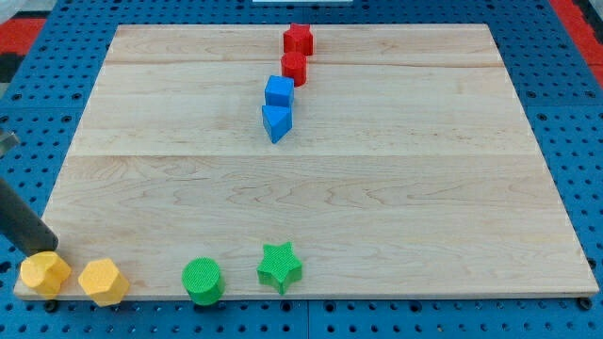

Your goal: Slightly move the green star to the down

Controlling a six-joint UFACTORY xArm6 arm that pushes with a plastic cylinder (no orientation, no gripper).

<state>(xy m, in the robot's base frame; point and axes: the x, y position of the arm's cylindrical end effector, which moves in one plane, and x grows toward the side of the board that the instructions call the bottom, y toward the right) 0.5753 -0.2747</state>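
Observation:
The green star (280, 266) lies near the view's bottom edge of the wooden board (377, 188), a little left of centre. A green cylinder (202, 280) sits to its left. My rod comes in from the view's left edge, and my tip (49, 250) ends just above the leftmost yellow block (44, 274), at the board's bottom left corner. My tip is far to the left of the green star, apart from it.
A second yellow block (102, 282) lies right of the first. At the view's top centre stand a red star (299, 39), a red cylinder (295, 68), a blue cube (279, 92) and a blue triangular block (276, 122), in a column. A blue pegboard (565, 113) surrounds the board.

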